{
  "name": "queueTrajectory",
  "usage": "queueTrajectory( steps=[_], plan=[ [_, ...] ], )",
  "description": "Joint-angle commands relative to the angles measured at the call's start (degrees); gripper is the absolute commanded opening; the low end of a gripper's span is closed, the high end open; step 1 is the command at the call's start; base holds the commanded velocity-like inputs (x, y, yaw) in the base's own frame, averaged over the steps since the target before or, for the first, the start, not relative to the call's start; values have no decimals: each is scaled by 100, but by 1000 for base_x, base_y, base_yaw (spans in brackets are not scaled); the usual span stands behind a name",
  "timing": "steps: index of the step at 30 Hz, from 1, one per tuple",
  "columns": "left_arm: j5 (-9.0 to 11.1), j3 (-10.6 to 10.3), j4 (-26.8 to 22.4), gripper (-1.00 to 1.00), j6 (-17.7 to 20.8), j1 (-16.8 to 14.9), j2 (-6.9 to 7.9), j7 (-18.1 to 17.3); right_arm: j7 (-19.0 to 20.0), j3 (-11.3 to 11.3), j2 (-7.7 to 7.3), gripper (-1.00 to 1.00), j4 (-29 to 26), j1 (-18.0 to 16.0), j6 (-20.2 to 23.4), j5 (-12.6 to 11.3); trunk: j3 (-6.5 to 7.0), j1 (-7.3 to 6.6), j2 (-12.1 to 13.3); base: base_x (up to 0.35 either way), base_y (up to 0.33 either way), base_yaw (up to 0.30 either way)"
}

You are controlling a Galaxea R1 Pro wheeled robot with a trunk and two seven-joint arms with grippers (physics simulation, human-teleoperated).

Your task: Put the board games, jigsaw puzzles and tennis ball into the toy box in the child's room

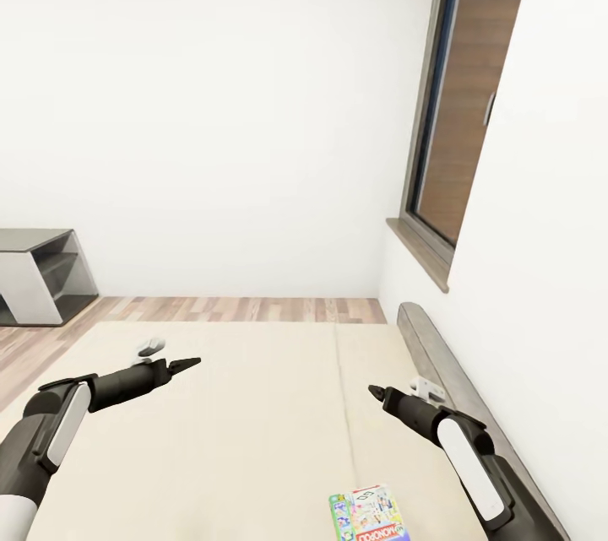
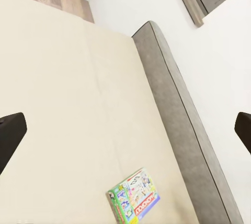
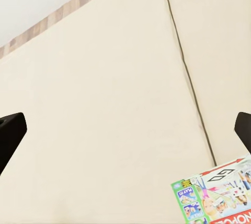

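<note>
Bed point(image 1: 219, 423) sheet wide open from 9 to 1 o'clock. Only obstacle on it: flat board game point(image 1: 369, 514) at 5 o'clock, near the headboard point(image 1: 456, 372). Headboard and wall close off the 3 o'clock side. Both grippers above the sheet, jaws spread, nothing between them.

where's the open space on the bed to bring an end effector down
Most of the bed sheet is bare: the whole stretch between the left end effector and right end effector. The only clutter is the board game at the near edge, beside the headboard.
</note>
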Motion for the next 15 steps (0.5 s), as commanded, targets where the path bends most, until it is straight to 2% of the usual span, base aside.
queueTrajectory(
  steps=[1,15],
  plan=[
    [11,5,2,100,29,-3,-3,-13,-56,14,-5,100,-7,-3,6,-60,-6,3,-7,0,74,0],
    [11,5,2,100,20,-3,-2,-26,-64,0,-4,100,-7,-12,8,-74,-6,3,-7,0,14,0]
  ],
)
